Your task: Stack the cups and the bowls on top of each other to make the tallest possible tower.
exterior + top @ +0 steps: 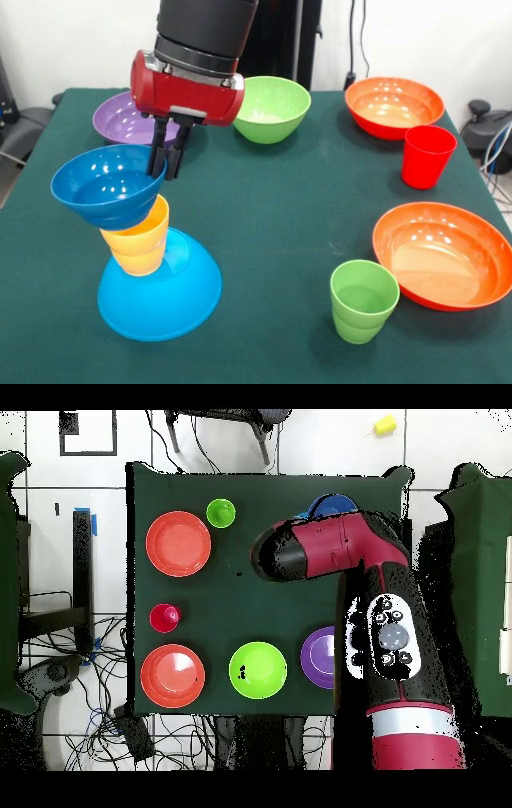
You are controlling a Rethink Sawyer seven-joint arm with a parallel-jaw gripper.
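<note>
Green cloth covers the table, where the tower rises at the front view's left: a large light-blue bowl turned upside down as the base, a yellow cup standing upright on it, and a small dark blue bowl sitting tilted on top. The gripper, hanging from the red and black arm, has its dark fingers closed on the right rim of that dark blue bowl, one inside and one outside the wall. Behind the arm sits the purple bowl, partly hidden, with the green bowl just beside it at the table's far side. On the right, one orange bowl lies at the far corner and the red cup stands near it. A second orange bowl rests nearer the camera, and the green cup stands upright just beside it. Seen from overhead, the arm covers most of the tower, leaving only a blue edge visible.
</note>
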